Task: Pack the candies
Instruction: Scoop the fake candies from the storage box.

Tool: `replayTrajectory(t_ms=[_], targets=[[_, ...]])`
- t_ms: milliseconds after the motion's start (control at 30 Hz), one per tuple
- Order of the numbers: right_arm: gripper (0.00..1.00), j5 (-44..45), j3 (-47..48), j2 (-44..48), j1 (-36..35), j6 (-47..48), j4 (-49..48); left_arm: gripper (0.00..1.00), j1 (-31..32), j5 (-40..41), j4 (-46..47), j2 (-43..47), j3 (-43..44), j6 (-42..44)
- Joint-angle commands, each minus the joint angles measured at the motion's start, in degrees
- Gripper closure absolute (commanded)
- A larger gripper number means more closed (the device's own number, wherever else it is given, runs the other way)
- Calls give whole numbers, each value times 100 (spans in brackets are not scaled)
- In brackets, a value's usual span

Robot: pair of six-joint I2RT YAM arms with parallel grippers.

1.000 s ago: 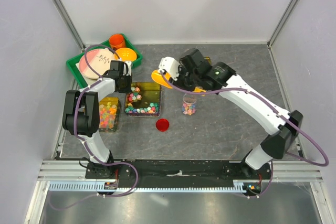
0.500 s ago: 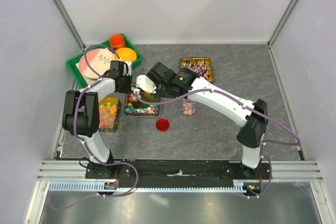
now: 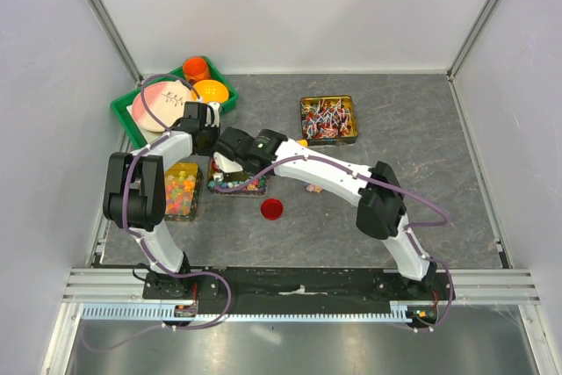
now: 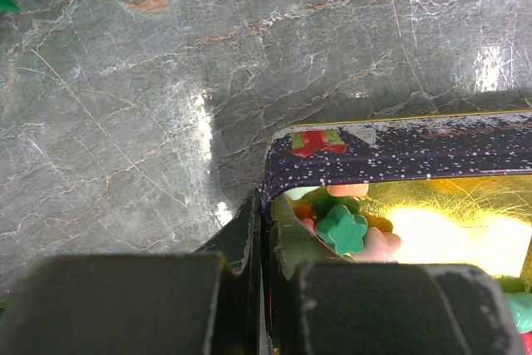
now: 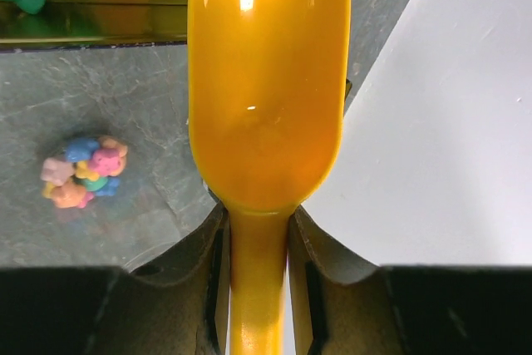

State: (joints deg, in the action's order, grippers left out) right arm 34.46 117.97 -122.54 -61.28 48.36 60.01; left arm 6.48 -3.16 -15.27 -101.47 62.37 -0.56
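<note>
The candies (image 3: pixel 248 183), small pastel stars, lie in a dark tin with a gold inside (image 3: pixel 261 161). In the left wrist view a green star (image 4: pixel 341 229) lies by the tin's rim (image 4: pixel 399 155). My left gripper (image 4: pixel 264 214) is shut on the tin's wall, one finger inside and one outside; it also shows in the top view (image 3: pixel 205 135). My right gripper (image 5: pixel 258 214) is shut on the handle of an empty orange scoop (image 5: pixel 266 81) and hangs by the tin's right end. A clear jar of candies (image 5: pixel 83 174) stands nearby, mostly hidden under the right arm in the top view.
A red lid (image 3: pixel 272 209) lies in front of the tin. A tin of lollipops (image 3: pixel 327 119) stands at the back, a tin of gummies (image 3: pixel 182 192) at the left. A green tray (image 3: pixel 132 120) with plates and bowls sits at the back left.
My right arm has swung left with the scoop, toward the candy tin, uncovering the lollipop tin. The left arm has not moved.
</note>
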Motion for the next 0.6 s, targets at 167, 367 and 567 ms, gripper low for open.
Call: replayTrajectory(t_ms=[167, 367, 567], targets=[[100, 1063, 840, -771, -7, 236, 64, 98, -15, 26, 445, 215, -67, 126], [100, 1274, 894, -1044, -95, 350, -121, 98, -15, 70, 525, 426, -181, 144], [100, 1327, 771, -1184, -244, 464, -349, 99, -15, -53, 613, 541, -252, 144]])
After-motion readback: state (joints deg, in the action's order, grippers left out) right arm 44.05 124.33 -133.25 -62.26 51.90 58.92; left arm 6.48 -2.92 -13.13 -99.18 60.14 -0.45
